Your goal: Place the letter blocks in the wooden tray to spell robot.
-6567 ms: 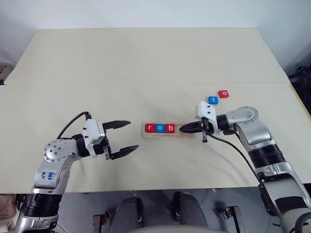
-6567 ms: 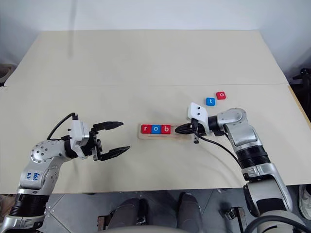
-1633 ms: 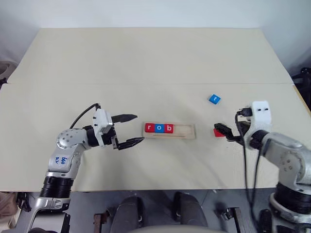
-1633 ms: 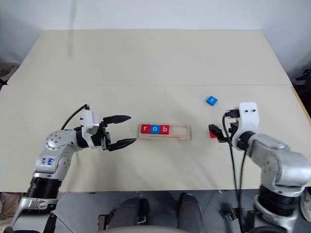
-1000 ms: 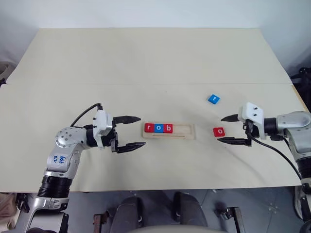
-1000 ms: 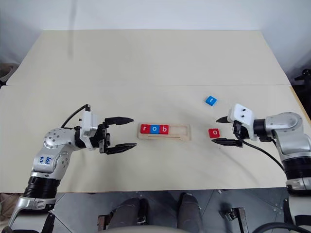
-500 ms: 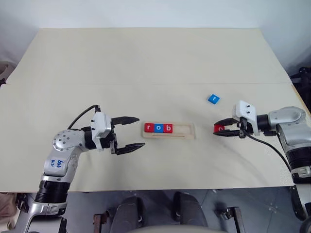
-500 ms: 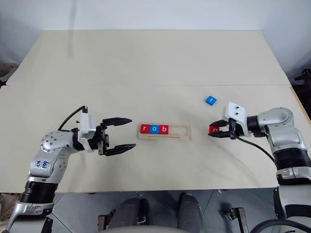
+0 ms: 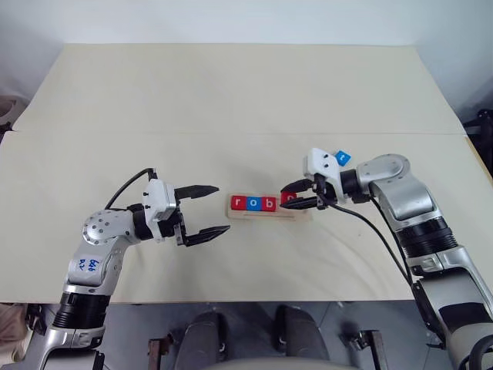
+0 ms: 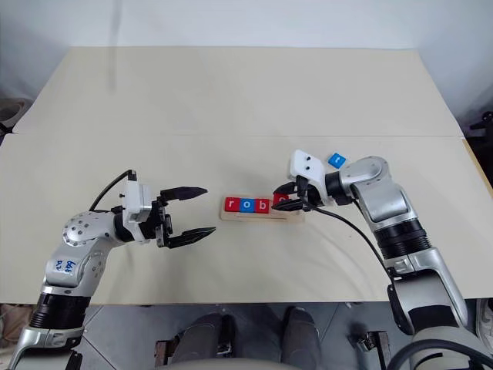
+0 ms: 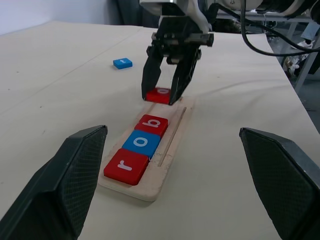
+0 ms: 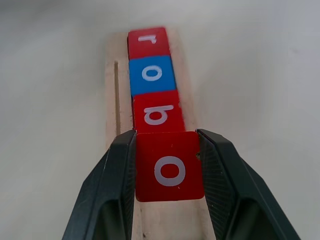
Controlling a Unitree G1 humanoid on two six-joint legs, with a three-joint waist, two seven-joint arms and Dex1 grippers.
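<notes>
Since a second ago our right gripper (image 9: pixel 296 196) has closed on the red "o" block (image 12: pixel 169 166) and carried it left to the tray (image 9: pixel 300 213). From the head, it hangs over the tray's right end, by the "b" block (image 9: pixel 267 203); the blue "t" block (image 9: pixel 342 158) lies at two o'clock of the tray. Our left gripper (image 9: pixel 207 210) hovers spread wide at the tray's nine o'clock. The right wrist shows both fingers (image 12: pixel 118 180) pinching the "o" just behind "b".

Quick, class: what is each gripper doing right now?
Left gripper: open, holding nothing.
Right gripper: closed on the red o block, over the wooden tray.
</notes>
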